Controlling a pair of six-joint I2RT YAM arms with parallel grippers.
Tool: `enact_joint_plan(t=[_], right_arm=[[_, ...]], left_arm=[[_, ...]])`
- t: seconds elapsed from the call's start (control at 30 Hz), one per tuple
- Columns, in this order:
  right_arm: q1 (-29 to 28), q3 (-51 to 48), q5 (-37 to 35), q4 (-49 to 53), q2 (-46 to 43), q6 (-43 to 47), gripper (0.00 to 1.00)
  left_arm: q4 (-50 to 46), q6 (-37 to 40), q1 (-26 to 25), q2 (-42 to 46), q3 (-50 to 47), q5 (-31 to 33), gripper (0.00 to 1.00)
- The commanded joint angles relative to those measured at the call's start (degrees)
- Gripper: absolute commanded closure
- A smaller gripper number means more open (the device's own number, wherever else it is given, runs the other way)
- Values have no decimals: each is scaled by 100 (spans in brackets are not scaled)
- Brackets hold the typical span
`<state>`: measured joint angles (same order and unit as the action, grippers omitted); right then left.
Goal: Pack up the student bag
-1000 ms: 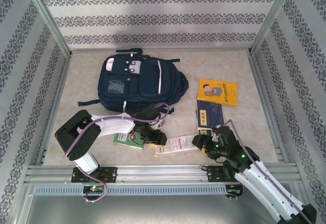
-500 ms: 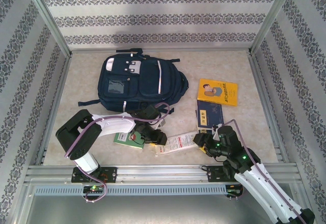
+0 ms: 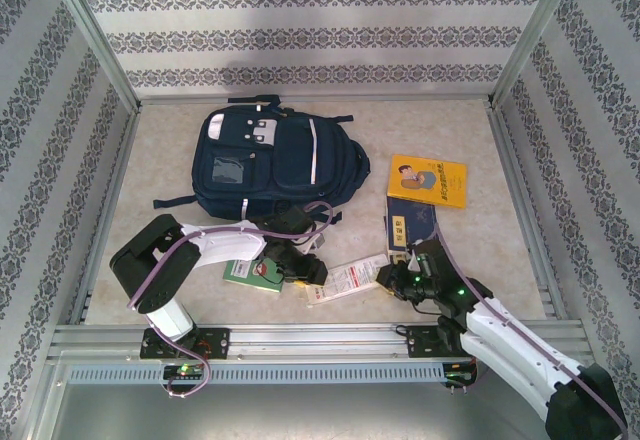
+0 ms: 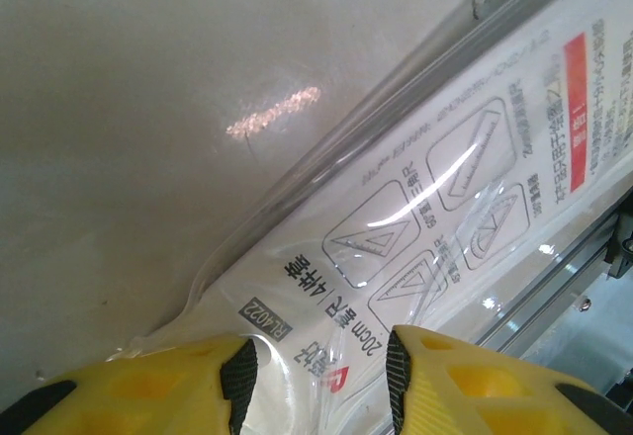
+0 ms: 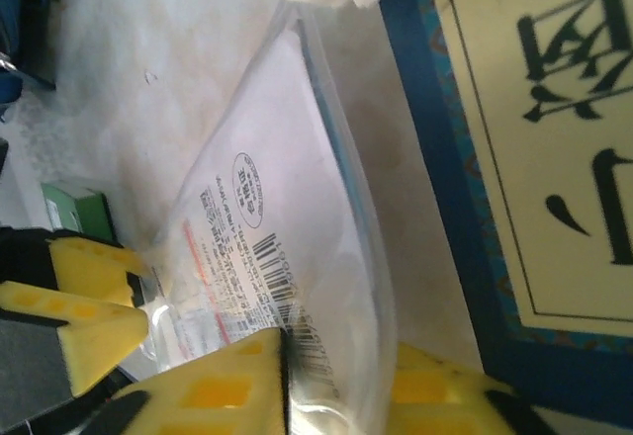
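The student bag (image 3: 275, 165), a navy backpack with white stripes, lies flat at the back centre with my left gripper close to its front edge. A clear packet of rulers and set squares (image 3: 345, 280) lies in front of it between the two grippers. My left gripper (image 3: 305, 272) is open at the packet's left end, its yellow fingers either side of the printed plastic (image 4: 415, 198). My right gripper (image 3: 390, 280) is closing on the packet's right end, and the barcode side (image 5: 267, 208) bends up between its fingers (image 5: 237, 376).
A green booklet (image 3: 250, 274) lies under the left arm's wrist. A blue book (image 3: 412, 228) sits just behind the right gripper, and a yellow book (image 3: 427, 180) lies beyond it. The metal front rail (image 3: 320, 338) runs close in front of both grippers.
My right gripper has moved left and forward onto the packet's right end, and that end has shifted up toward the blue book. The left arm has hardly moved.
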<state>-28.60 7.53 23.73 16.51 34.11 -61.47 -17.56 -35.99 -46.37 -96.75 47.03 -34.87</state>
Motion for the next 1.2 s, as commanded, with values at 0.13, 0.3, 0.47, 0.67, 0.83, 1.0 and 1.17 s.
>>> enact_joint_plan(t=[0.13,0.3,0.47,0.67,0.83,1.0,1.17], right_arm=[[-11,388,-629,523,-694,329,95],[-10,584,-624,509,-882,316,100],[1,1425,-547,668,-652,1009,100],[10,2551,110,342,66,2197,100],[-5,3722,912,563,833,3198,100],[-5,4535,1611,788,1248,3830,100],[-11,4622,2237,432,1329,3836,100]], left_arm=[[331,162,-206,-215,-377,624,49],[-221,143,-206,398,-143,809,39],[-1341,632,-169,1375,510,1435,32],[-2211,1452,513,2062,1262,1245,15],[-2697,2071,732,2206,2123,1121,14],[-2723,2793,815,2293,2676,686,15],[-1999,2705,1022,2388,2548,-735,17]])
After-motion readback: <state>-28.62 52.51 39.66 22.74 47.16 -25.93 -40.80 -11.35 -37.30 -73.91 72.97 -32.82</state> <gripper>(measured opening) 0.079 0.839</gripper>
